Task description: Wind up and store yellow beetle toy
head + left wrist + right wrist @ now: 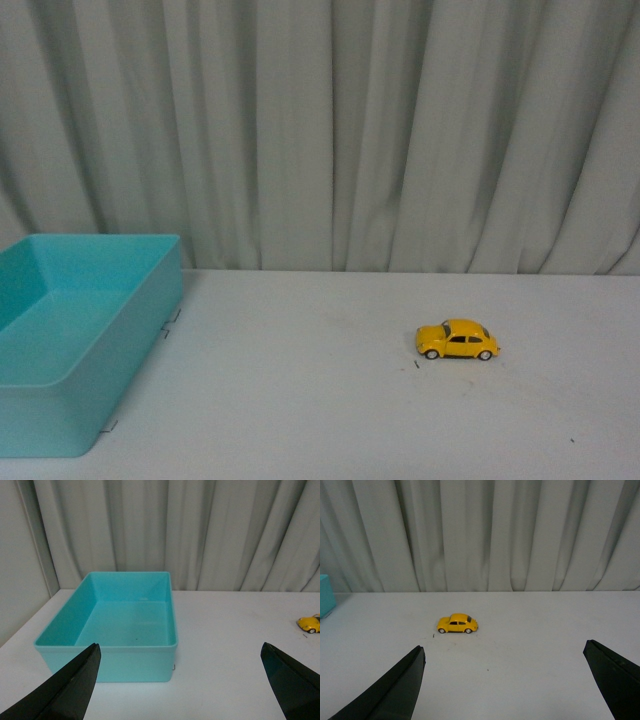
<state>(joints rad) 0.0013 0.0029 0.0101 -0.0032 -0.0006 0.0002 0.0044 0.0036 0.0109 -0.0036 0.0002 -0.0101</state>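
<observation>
Nearest, the left pincer, jaws wide apart, empty, hovering over the white counter. Straight ahead of it and close by, a turquoise box, open-topped, nothing inside. Likewise the right pincer: jaws wide apart, gripping nothing. Ahead of that pincer and well clear of it, the yellow beetle toy, upright on its wheels on the bare counter, side-on, with nothing touching it. Relative to the left pincer, far off toward the robot's right, only partly in view, well apart from the box. Farthest back, behind counter, box and toy alike, a pale pleated curtain. Judging by this layout, nothing of the task done so far: no grasp, no winding, no storing. Left to do, probably: reaching in with the right pincer as the one facing the toy, closing on the small rounded body, drawing it backward along the counter to wind it, then carrying it across and setting it down inside the box
</observation>
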